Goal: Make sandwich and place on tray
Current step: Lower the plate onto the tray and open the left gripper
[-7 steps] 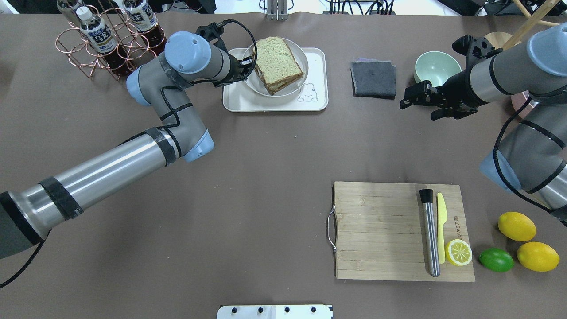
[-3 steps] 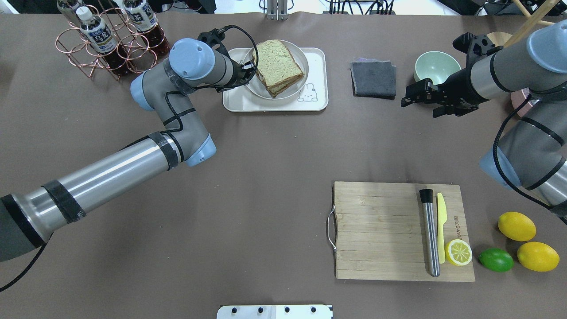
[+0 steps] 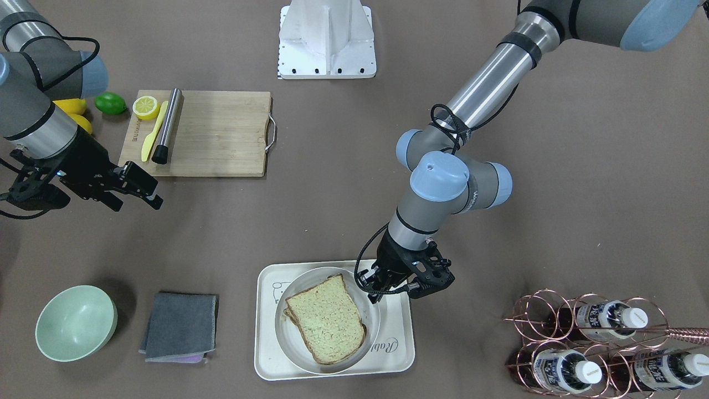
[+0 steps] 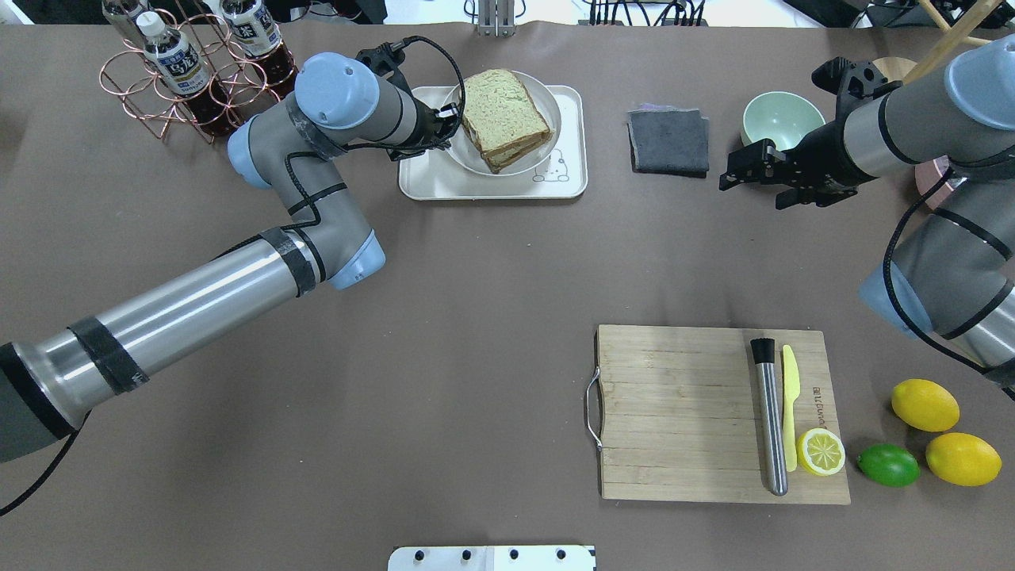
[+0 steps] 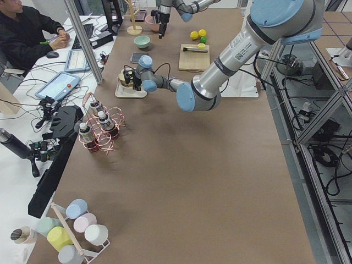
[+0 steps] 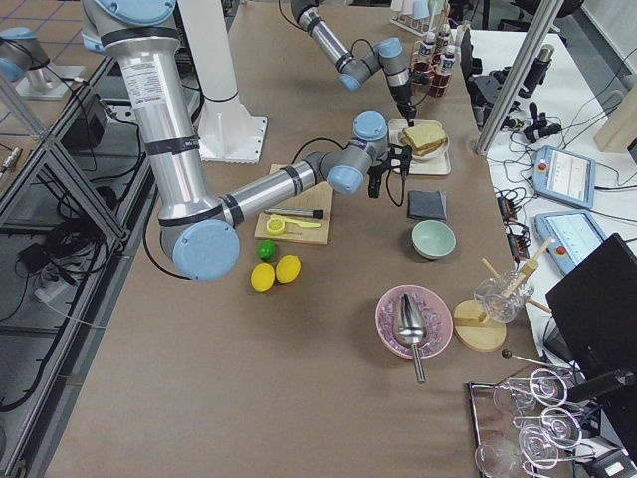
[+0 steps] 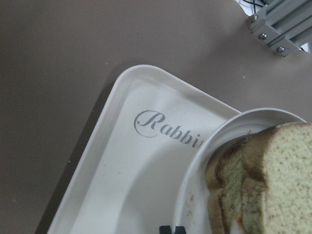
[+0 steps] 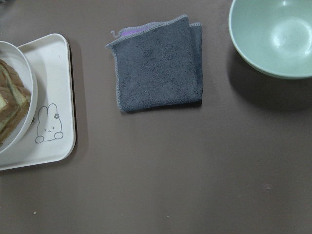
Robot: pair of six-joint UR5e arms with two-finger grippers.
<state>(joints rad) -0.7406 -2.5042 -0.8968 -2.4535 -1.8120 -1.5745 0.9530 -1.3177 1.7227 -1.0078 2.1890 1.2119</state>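
Okay, left gripper (image 4: 446, 120) is clamped narrowly on the rim of the pale plate (image 4: 476, 160) (fingertips barely show at the bottom edge of the wrist view). The sandwich (image 4: 503, 115) lies on that plate, and the plate sits on the tray (image 4: 444, 184). Right gripper (image 3: 138, 204) is spread wide and empty, above the brown table (image 4: 444, 357) near the grey cloth (image 4: 668, 141) and green bowl (image 4: 783, 119). Bottle rack (image 4: 190, 79) far left, cutting board (image 4: 682, 412) right.

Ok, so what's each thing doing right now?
tray, flat on the table.
plate, in the tray.
sandwich, whole, on the plate.
left pincer, shut on the plate's rim.
right pincer, open, empty.
bowl, upright, empty.
cloth, folded.
lemon half, cut side up, on the board.
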